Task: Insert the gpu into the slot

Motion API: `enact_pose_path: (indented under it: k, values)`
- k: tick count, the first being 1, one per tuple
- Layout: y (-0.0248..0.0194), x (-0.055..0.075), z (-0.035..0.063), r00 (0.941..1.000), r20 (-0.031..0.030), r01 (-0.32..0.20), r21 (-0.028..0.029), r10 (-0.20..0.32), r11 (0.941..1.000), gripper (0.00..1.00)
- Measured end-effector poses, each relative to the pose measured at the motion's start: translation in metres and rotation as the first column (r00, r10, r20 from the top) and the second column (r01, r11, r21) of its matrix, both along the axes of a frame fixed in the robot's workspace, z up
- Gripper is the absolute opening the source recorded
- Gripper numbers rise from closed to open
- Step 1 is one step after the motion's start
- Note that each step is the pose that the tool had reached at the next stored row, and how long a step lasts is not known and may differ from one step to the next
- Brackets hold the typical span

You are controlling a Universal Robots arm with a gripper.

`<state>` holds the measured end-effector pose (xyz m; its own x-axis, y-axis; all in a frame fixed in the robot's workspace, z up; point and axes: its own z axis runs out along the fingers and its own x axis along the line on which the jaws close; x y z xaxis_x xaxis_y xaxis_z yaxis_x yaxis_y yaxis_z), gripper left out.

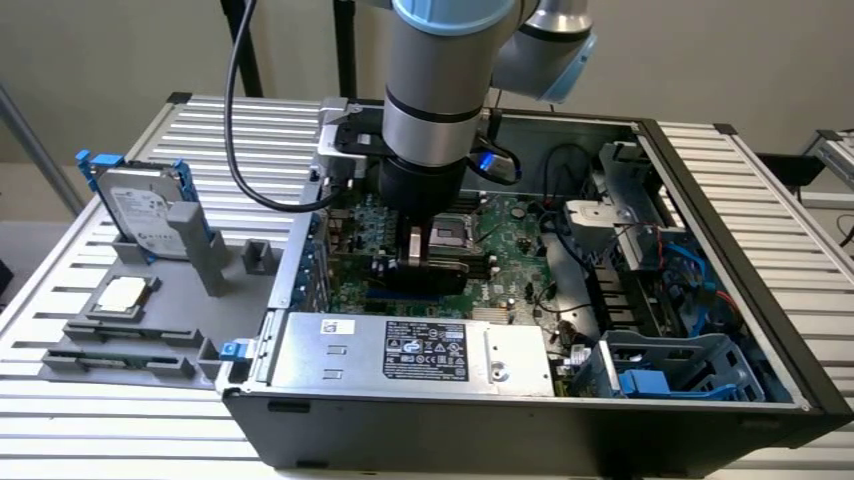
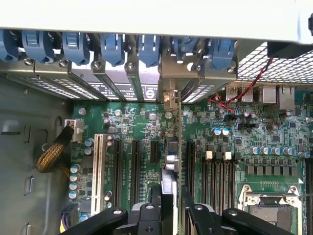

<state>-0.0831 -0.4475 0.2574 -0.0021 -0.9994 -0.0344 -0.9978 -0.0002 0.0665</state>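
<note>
Clamping on the gpu [image 2: 167, 183] is confirmed in the wrist view: the gripper [image 2: 172, 200] is closed on the card, with one black finger [image 2: 152, 215] pressed against each face. The gpu is held upright and edge-on, directly over the green motherboard [image 2: 146, 122], running between two of the long black slots [image 2: 134, 171]. Its metal bracket end [image 2: 168, 98] reaches the rear slot bay, just beneath the row of blue retention clips [image 2: 113, 49]. Whether the card's lower edge is seated in a slot cannot be told. A white slot [image 2: 98, 166] lies further out on one side, near a yellow braided cable [image 2: 51, 152]. On the other side the memory slots [image 2: 215, 181] and the CPU socket [image 2: 271, 205] are seen. In the exterior view the gripper [image 1: 424, 258] is lowered into the open case [image 1: 534, 440], with the gpu [image 1: 434, 277] a dark slab beneath it, close above the motherboard [image 1: 514, 225]. The silver power supply [image 1: 400, 350] sits just in front of it, inside the case. Well apart, to the exterior view's left, a hard drive [image 1: 140, 210] is stood in a grey fixture [image 1: 200, 330] on the slatted table [image 1: 80, 420].
</note>
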Motion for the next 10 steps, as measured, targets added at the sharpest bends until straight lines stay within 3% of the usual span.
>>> enact_pose_path:
  k: [10]
  values:
    - [0.0004, 0.0010, 0.0002, 1.0000, -0.0084, -0.002, 0.0007, 0.002, 1.0000, 0.26]
